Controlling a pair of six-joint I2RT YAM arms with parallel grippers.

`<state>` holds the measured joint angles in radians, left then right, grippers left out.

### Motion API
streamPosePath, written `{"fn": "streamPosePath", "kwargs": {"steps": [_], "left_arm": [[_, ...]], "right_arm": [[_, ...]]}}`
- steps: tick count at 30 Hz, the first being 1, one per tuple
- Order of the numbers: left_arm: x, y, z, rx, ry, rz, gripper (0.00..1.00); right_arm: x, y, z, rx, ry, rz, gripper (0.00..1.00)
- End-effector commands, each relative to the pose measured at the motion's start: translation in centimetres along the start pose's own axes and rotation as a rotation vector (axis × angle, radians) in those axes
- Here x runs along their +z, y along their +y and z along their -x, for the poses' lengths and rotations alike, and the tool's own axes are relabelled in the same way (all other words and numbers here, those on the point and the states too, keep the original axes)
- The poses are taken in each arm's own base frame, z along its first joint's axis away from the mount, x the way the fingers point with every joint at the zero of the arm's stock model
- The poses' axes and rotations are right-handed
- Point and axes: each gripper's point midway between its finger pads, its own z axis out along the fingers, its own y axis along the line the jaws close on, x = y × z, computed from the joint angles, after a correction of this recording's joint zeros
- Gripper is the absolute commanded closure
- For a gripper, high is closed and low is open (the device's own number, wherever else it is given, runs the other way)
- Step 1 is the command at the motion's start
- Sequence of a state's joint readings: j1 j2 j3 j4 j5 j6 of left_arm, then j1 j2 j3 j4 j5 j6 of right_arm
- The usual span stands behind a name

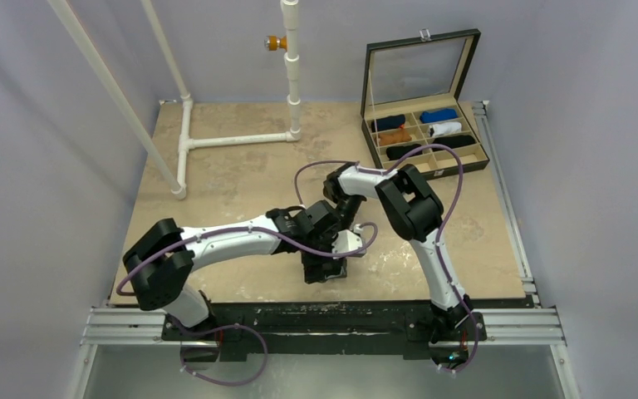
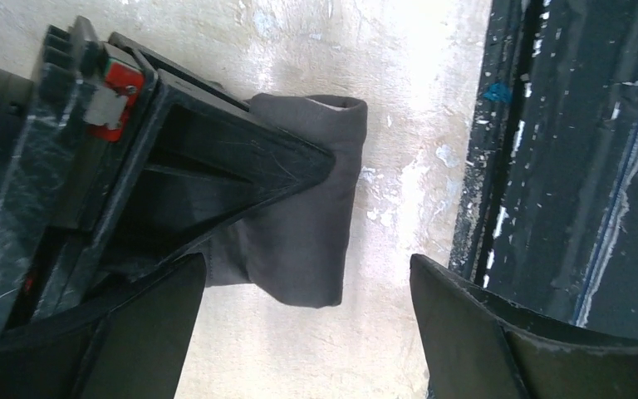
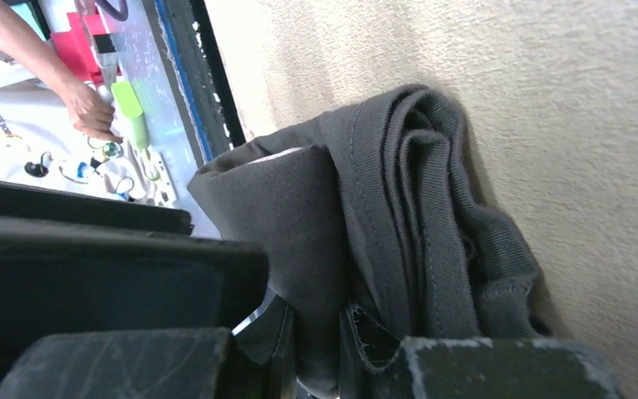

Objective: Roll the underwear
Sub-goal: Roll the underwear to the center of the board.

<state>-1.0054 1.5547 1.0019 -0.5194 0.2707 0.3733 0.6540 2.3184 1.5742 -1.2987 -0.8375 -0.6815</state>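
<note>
1. underwear [image 2: 307,208]: rolled bundle at mid near edge of worktop [image 1: 216,183], long axis parallel to that edge.
2. right hand [image 3: 316,353]: clamped on the underwear.
3. left hand [image 2: 303,324]: fingers apart, bundle's end just ahead, centred.

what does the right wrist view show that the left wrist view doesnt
Only right wrist: folded layers of the underwear pinched in the right tool, and a person's hand beyond the table edge. Only left wrist: the left tool open and empty, with the right tool seen from outside. Both: the grey underwear on the table.
</note>
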Motion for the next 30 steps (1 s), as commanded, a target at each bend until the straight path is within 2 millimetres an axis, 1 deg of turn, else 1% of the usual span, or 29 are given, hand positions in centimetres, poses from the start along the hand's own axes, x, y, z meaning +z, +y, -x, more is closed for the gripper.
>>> {"fn": "streamPosePath", "kwargs": {"steps": [1, 6, 12, 17, 22, 23, 25, 28, 29, 30], "left_arm": [[1.5, 1.9, 1.8, 0.035, -0.036, 0.108, 0.07], [3.1, 2.3, 0.9, 0.04, 0.02, 0.142, 0.07], [4.0, 2.8, 0.6, 0.018, 0.035, 0.167, 0.16], [4.7, 2.4, -0.1, -0.002, 0.048, 0.148, 0.36], [5.3, 1.8, -0.9, -0.006, 0.069, 0.12, 0.5], [5.3, 1.7, -1.0, -0.004, 0.072, 0.112, 0.55], [5.5, 1.4, -1.3, -0.001, 0.085, 0.094, 0.69], [5.6, 1.2, -1.8, 0.003, 0.103, 0.079, 0.96], [5.7, 1.1, -1.9, 0.006, 0.107, 0.075, 1.0], [5.7, 1.1, -2.0, 0.009, 0.109, 0.071, 1.0]], "right_arm": [[0.4, -6.5, 2.1, -0.207, -0.013, -0.188, 1.0], [0.5, -6.4, 2.0, -0.206, -0.009, -0.186, 1.0], [0.5, -6.3, 2.0, -0.208, -0.014, -0.182, 1.0], [0.6, -6.1, 1.9, -0.206, -0.023, -0.183, 1.0], [0.6, -6.0, 1.8, -0.196, -0.03, -0.183, 1.0], [0.6, -6.0, 1.9, -0.198, -0.033, -0.185, 1.0], [0.5, -5.9, 1.9, -0.196, -0.037, -0.188, 1.0], [0.3, -5.8, 2.0, -0.197, -0.046, -0.194, 0.99], [0.3, -5.7, 2.1, -0.197, -0.048, -0.196, 0.97], [0.2, -5.6, 2.2, -0.2, -0.053, -0.198, 0.95]]}}
